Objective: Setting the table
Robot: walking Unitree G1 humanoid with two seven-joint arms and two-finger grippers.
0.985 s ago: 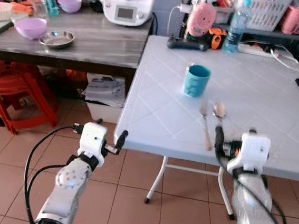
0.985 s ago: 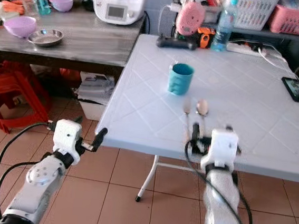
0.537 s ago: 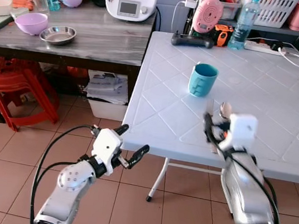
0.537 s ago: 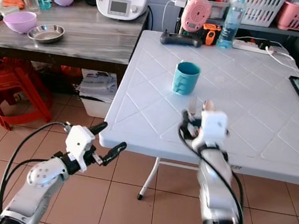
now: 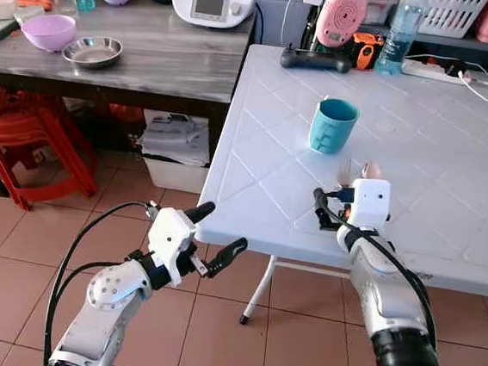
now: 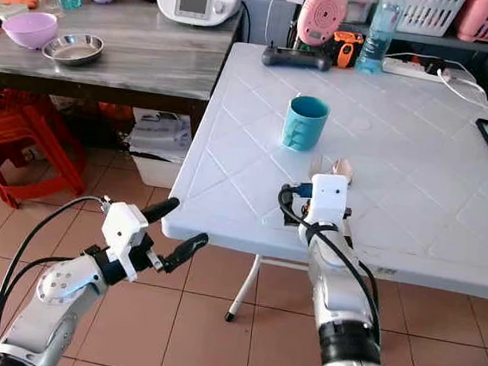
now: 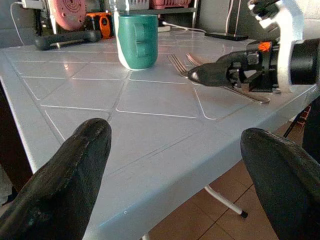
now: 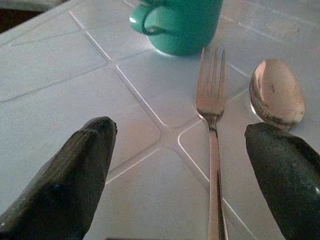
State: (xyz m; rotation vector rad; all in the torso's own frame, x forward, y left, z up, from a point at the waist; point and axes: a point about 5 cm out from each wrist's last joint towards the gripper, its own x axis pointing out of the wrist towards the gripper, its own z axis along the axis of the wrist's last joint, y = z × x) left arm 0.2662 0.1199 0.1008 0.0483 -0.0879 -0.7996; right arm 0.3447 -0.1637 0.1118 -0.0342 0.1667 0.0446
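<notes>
Steel fork (image 8: 212,115) and spoon (image 8: 276,95) lie beside the teal mug (image 5: 332,126), right tool (image 8: 210,165) spread wide above them.

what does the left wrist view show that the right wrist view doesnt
Left wrist view: the right gripper seen from the side, low over the cutlery near the table edge, plus a black controller, a pink round device and a dark phone at the far side.

Right wrist view: the cutlery from close above, the metal spoon's bowl beside the tines.

Both: the teal ceramic mug, the metal fork, the white plastic table, and widely spread black fingers.
</notes>
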